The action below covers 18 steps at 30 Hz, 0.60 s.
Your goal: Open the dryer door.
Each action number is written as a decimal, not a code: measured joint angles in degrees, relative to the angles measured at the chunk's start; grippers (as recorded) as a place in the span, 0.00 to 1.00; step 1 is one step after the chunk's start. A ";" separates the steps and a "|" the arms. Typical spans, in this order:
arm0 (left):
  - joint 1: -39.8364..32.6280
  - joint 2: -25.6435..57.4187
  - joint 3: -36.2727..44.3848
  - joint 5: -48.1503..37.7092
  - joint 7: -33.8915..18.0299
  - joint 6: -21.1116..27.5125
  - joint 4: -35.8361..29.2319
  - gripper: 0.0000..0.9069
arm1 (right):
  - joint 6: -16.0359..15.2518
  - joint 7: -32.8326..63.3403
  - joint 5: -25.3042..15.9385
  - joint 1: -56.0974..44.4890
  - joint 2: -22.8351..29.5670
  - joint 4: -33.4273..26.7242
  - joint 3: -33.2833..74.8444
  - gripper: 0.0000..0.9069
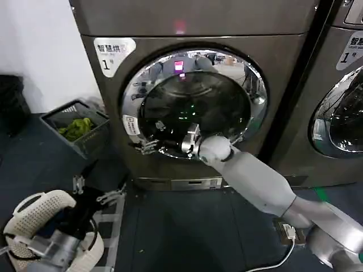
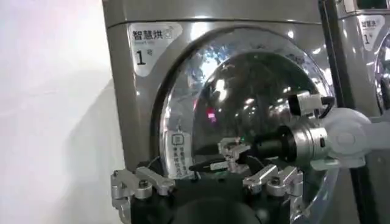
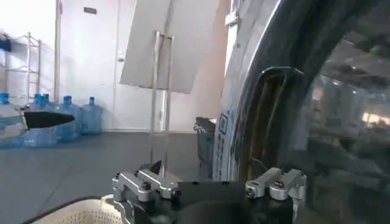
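Dark blue-grey flooring (image 1: 187, 226) runs up to the foot of the dryer (image 1: 187, 102), a brown-grey metallic front-loader that stands against a white wall (image 1: 34, 45) on the left and bears a white "1" label (image 1: 113, 52) at its upper left corner. A twin machine (image 1: 334, 107) stands just beside it on the right, partly seen. On the floor to the left of the dryer sits a dark crate (image 1: 76, 127) with green cloth (image 1: 76, 128) in it. Nearer, at the lower left, lies a white perforated laundry basket (image 1: 34, 215); what it holds cannot be made out. The dryer door (image 1: 193, 102), with its wide chrome rim and dark domed glass, lies shut and flat against the front of the machine. The right gripper (image 1: 148, 146) reaches across to the lower left of the rim, near the small white sticker (image 1: 131, 124), its fingers spread a little way with nothing visibly between them. The left gripper (image 1: 85, 184) hangs low over the basket, well apart from the door, and its fingers are spread open.
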 joint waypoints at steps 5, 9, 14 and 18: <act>-0.80 0.46 -0.04 -0.06 -0.08 0.09 0.29 1.00 | -0.21 0.51 0.03 0.39 0.83 -0.12 -0.46 1.00; -1.56 1.03 -0.56 -0.08 -0.30 0.12 0.83 1.00 | -0.55 1.75 0.09 0.61 1.36 0.01 -0.89 1.00; -2.71 2.21 -1.33 -0.87 -0.56 0.41 1.44 1.00 | -0.85 2.71 0.08 0.87 2.36 0.07 -1.41 1.00; -3.62 2.96 -1.56 -1.09 -0.65 0.47 2.11 1.00 | -1.09 2.48 0.09 1.47 2.60 -0.27 -2.02 1.00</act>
